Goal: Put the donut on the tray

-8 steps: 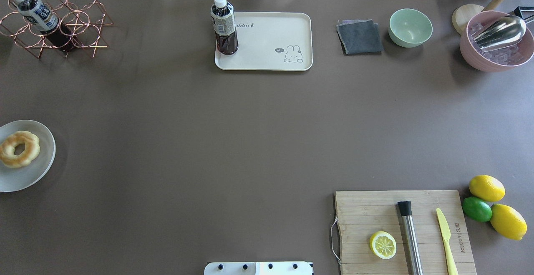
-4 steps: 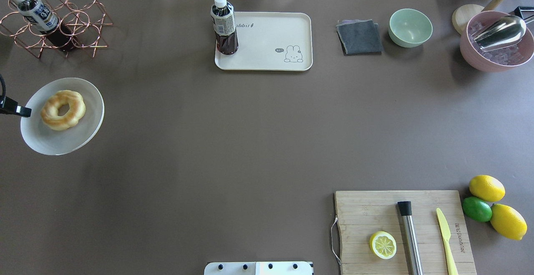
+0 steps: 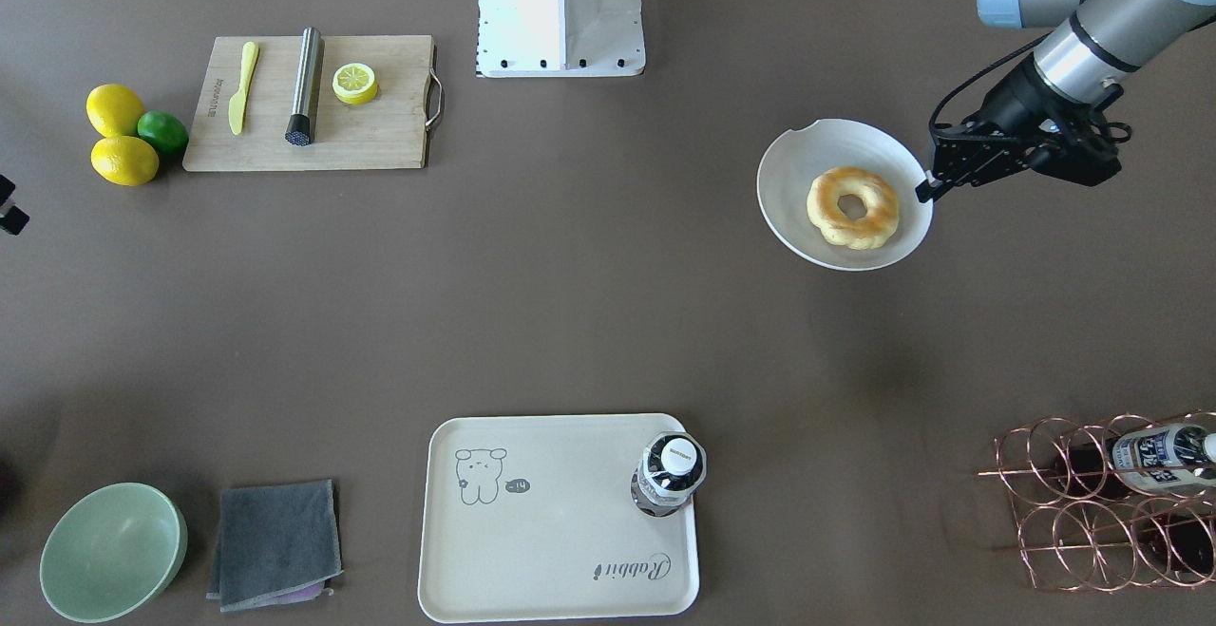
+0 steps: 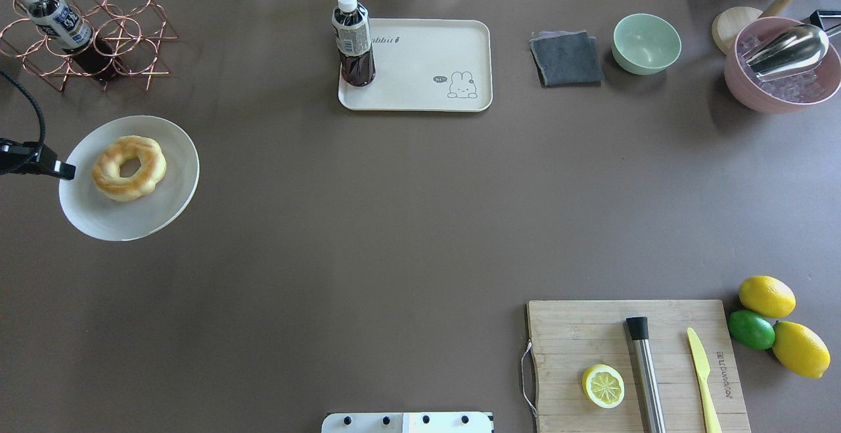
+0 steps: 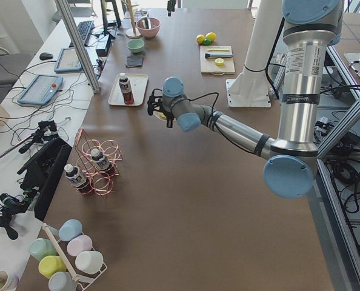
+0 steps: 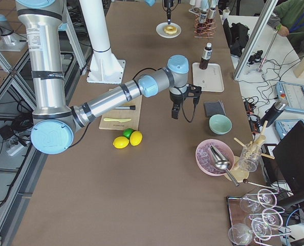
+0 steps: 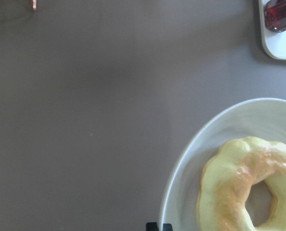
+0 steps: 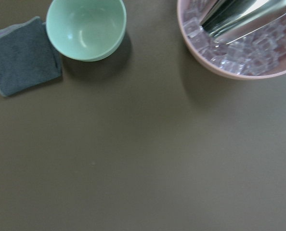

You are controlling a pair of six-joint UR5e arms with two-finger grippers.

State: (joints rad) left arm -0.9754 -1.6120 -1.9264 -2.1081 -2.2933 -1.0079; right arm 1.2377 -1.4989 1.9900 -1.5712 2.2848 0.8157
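Note:
The golden donut [image 4: 129, 167] lies in a white bowl [image 4: 125, 219] with a notched rim, at the table's left. My left gripper [image 4: 66, 171] is shut on the bowl's left rim and holds it a little above the table; it also shows in the front-facing view [image 3: 923, 191]. The cream tray [image 4: 427, 58] with the rabbit drawing lies at the far middle, with a dark drink bottle [image 4: 353, 42] standing on its left corner. My right gripper [image 6: 175, 114] shows only in the right side view, over bare table near the grey cloth; it is open.
A copper wire rack [image 4: 85, 32] with a bottle stands far left. A grey cloth [image 4: 566, 58], a green bowl [image 4: 646, 43] and a pink bowl of ice [image 4: 782, 68] stand far right. A wooden cutting board [image 4: 591, 341] with a lemon half, muddler and knife lies near right.
The bowl with the donut has moved from the table's left edge to the right and farther away. My left gripper has come into the overhead view with it.

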